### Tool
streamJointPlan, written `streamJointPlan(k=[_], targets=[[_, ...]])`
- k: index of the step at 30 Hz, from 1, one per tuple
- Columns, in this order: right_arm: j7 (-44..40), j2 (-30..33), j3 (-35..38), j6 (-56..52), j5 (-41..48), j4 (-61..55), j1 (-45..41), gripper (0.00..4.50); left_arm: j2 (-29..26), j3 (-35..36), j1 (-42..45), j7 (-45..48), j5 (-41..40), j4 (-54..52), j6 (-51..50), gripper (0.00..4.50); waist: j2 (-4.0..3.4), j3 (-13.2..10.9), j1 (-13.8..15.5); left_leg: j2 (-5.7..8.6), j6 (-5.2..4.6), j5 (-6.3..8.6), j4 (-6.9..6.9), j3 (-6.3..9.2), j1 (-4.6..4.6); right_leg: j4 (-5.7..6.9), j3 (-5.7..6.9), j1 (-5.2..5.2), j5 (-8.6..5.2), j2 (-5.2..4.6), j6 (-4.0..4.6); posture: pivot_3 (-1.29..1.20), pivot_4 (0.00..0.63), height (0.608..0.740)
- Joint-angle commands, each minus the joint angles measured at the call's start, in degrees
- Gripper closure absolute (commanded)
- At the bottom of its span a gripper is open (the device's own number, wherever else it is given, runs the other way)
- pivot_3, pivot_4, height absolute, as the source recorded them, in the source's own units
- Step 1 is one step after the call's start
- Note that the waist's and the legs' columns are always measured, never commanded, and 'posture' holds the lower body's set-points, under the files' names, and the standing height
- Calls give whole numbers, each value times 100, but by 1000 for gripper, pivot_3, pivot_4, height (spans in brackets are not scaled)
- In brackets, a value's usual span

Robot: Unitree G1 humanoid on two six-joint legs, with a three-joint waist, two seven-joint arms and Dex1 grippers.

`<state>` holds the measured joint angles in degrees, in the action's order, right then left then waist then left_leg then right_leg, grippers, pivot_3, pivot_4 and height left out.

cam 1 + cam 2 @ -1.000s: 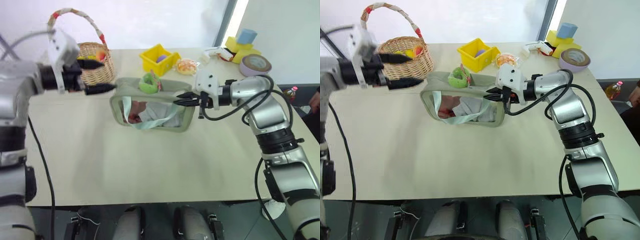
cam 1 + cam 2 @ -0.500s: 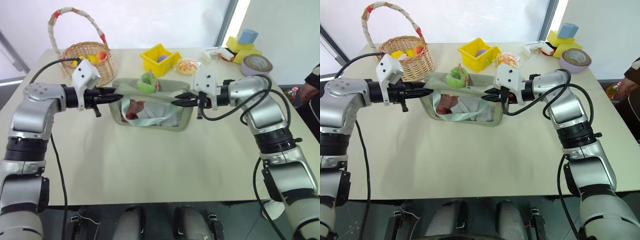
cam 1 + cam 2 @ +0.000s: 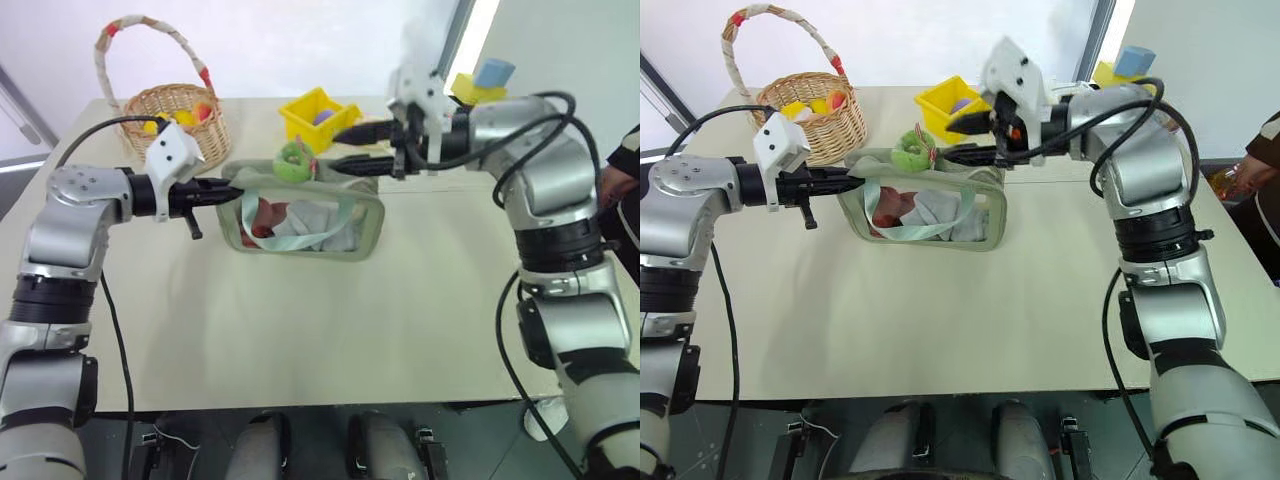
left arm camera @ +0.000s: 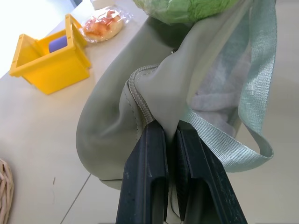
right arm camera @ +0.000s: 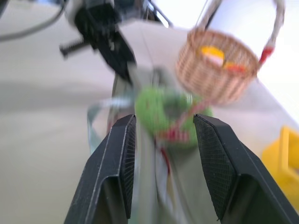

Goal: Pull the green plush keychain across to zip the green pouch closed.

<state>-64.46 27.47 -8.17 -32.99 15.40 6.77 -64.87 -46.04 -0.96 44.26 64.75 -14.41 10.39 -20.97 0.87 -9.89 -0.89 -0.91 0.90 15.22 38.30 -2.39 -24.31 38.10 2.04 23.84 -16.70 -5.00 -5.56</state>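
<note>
Basket (image 3: 185,120) of wicker sits on the table (image 3: 300,330) beyond the green pouch's left end, with bright toys inside it. Just nearer than the basket, the left gripper (image 3: 228,186) reaches in level from the left, its two black fingers (image 4: 149,186) pressed together on the fabric at the left end of the green pouch (image 3: 305,218), beside the end of the zipper. The pouch stands on the table with its clear front window facing the robot, red and white contents showing through, and a pale green strap (image 3: 300,238) looping down across the window. On the pouch's top edge, left of the middle, rests the green plush keychain (image 3: 296,163). Behind the pouch stands a yellow bin (image 3: 318,117). Above the right part of the pouch's top edge hangs the right gripper (image 3: 340,150), pointing left toward the keychain, its jaws parted and holding nothing.
</note>
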Motion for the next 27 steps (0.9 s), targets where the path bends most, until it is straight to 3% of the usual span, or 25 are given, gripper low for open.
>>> streamJointPlan(k=[1,10,13,15,16,21,27], targets=[[454,-439,-253,222,-201,-12,-162,2488,-12,34,-12,16,-15,-93,2,4500,0,0,-2,0,0,0,0,0,0,1,0,1,0,0,0,0,150,739],[626,-572,-770,762,-865,728,-149,2488,20,39,34,9,-35,-179,-62,4500,1,1,7,4,0,0,1,0,-4,0,0,2,0,-2,0,0,150,739],[575,-530,-678,732,-840,787,-196,3351,29,75,28,-26,-58,-201,-94,4500,1,1,-6,3,1,0,0,0,-4,1,0,4,0,-1,0,0,150,739],[542,-495,-662,728,-843,804,-210,4314,36,79,30,-35,-59,-201,-103,4500,1,1,-2,2,1,0,1,0,-4,1,0,4,0,-1,0,0,150,739],[544,-468,-667,759,-876,831,-211,4415,44,75,38,-39,-57,-191,-104,4500,1,1,2,2,1,0,1,0,-4,1,0,4,0,-2,0,0,150,739],[511,-302,-455,475,-691,736,-235,4415,145,44,113,-88,-39,-117,-90,4500,1,1,17,2,1,0,1,0,-4,1,0,3,0,-2,0,0,150,739],[592,285,389,-1246,107,4,-223,4415,102,53,29,-58,-34,-124,-113,4500,1,1,36,1,0,0,1,3,-7,0,0,3,0,-4,0,0,150,739]])
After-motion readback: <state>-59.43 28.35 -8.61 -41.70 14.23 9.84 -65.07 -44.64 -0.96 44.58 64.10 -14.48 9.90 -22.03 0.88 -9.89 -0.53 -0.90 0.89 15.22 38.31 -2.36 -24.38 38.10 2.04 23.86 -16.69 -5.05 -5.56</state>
